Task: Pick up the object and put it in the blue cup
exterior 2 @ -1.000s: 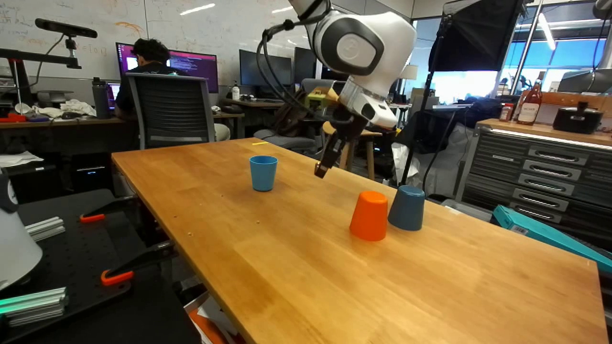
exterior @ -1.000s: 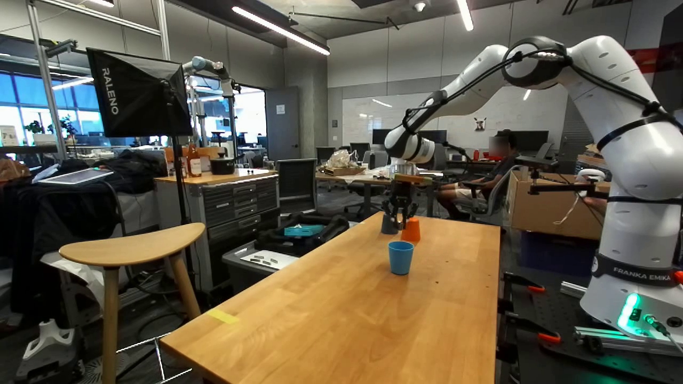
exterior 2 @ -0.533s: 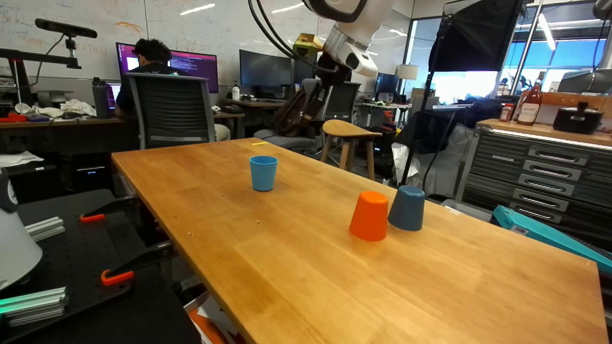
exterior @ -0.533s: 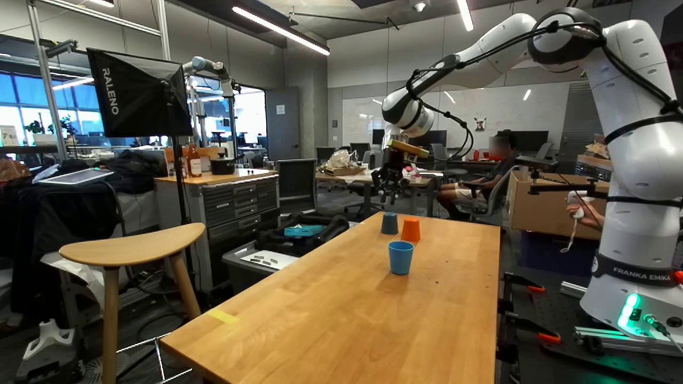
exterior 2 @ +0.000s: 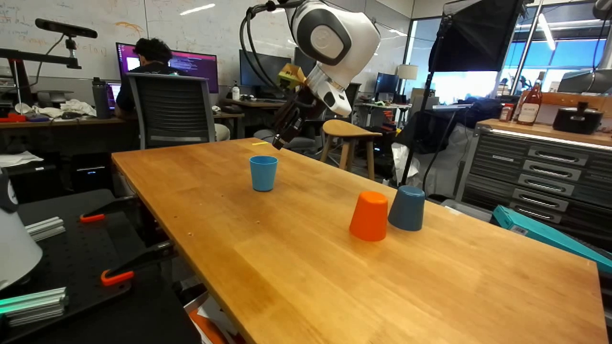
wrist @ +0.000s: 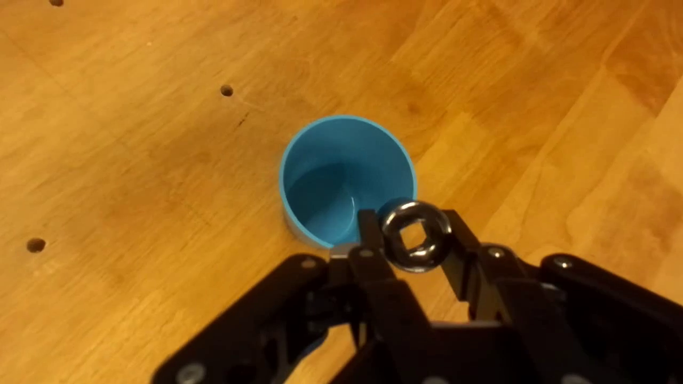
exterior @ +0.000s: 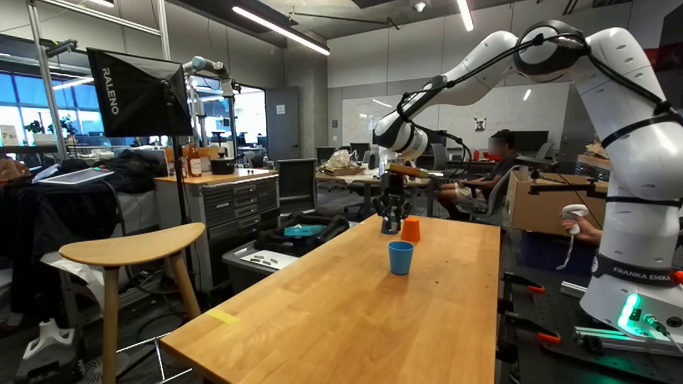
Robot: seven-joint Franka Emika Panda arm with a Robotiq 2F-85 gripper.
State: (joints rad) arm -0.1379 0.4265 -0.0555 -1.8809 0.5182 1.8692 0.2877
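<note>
- Wrist view: the tool (wrist: 415, 234) is clenched on a shiny metal ring (wrist: 392, 237), one of its black fingers (wrist: 369, 229) against each side of it.
- The ring sits at the very tips of the tool; the desk (wrist: 160, 160) shows through its opening.
- The blue cup (wrist: 341, 170) stands upright on the desk, below the tool. From the wrist, the tool and the ring cover part of its rim at the lower right. The ring is up at the tool, outside the cup; whether it hangs over the mouth or just beside it, I cannot tell.
- Both exterior views have the tool hanging above the desk, with the blue cup near it and lower. The ring is too small to make out there.
- The orange cup (exterior 2: 369, 216) is upside down on the desk, to the right of the tool in both exterior views.
- The dark blue cup (exterior 2: 407, 209), also upside down, is just beside the orange cup; in an exterior view, the tool partly blocks it from sight.
- The white arm (exterior: 469, 90) reaches down to the tool from the upper right in an exterior view.
- The stool (exterior 2: 351, 129) stands past the desk, right of the tool, in an exterior view.
</note>
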